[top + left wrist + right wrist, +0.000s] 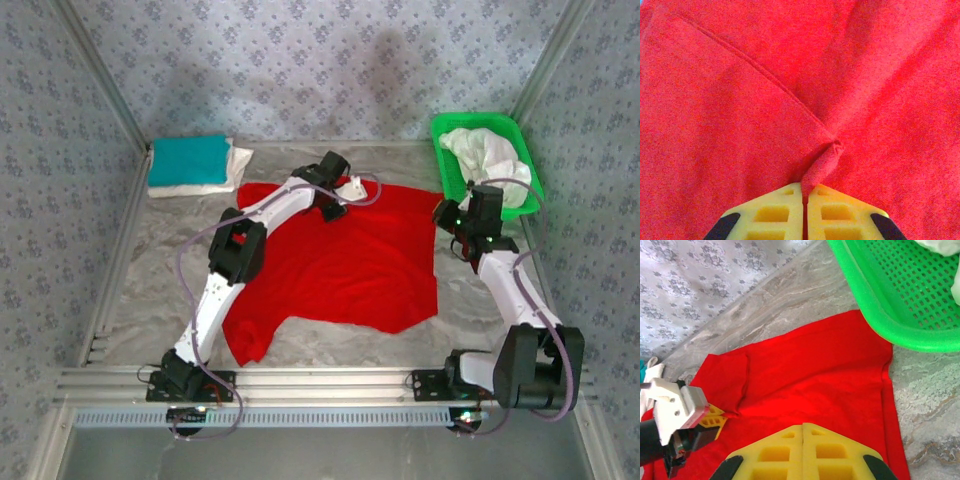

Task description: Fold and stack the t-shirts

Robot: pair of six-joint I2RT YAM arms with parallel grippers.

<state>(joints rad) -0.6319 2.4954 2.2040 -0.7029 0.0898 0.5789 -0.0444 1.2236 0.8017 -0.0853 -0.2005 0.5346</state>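
Note:
A bright red t-shirt (345,265) lies spread flat in the middle of the table. My left gripper (332,208) is at its far edge, by a sleeve seam. In the left wrist view this gripper (805,186) is shut on a small raised pinch of the red t-shirt (740,100). My right gripper (450,226) hangs over the shirt's right side near the basket. Its yellow fingers (785,450) are pressed together above the red t-shirt (815,370), with no cloth showing between them. A folded teal t-shirt (188,158) rests on a folded white one (222,182) at the far left.
A green mesh basket (440,128) stands at the far right corner with crumpled white t-shirts (490,150) in it; its rim (875,315) lies close to the red shirt's corner. Patterned walls enclose three sides. A metal rail (320,382) runs along the near edge.

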